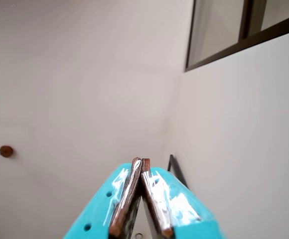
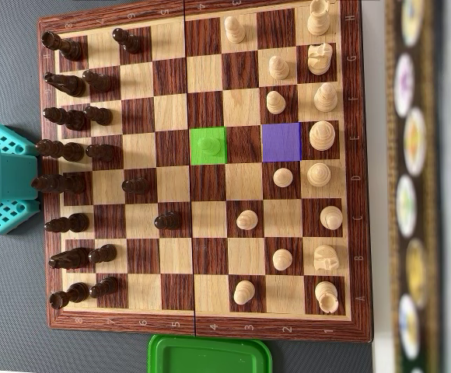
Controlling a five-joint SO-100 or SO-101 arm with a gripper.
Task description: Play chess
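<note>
Chess pieces are set out on a wooden board (image 2: 202, 167) seen in the overhead view, dark ones along the left side and light ones along the right, as a game already under way requires. Two squares are marked in colour: a green square (image 2: 208, 145) near the middle of the board, where a pawn-like shape is faintly seen under the tint, and a purple square (image 2: 281, 141) two squares to its right, which appears empty. These marks are judged to name the move in play, though which is source and which is target cannot be told.

A teal arm base (image 2: 4, 179) is seen at the left edge of the board, on the grey table (image 2: 8, 326). A green lid or tray (image 2: 210, 354) lies just below the board, probably for captured pieces.

In the wrist view the tool (image 1: 140, 163) is pointed up at a pale wall and a window frame (image 1: 244, 37), its brown tips pressed together with nothing between them. The board is not seen there, so the tool is judged to be raised well away from the marked squares.
</note>
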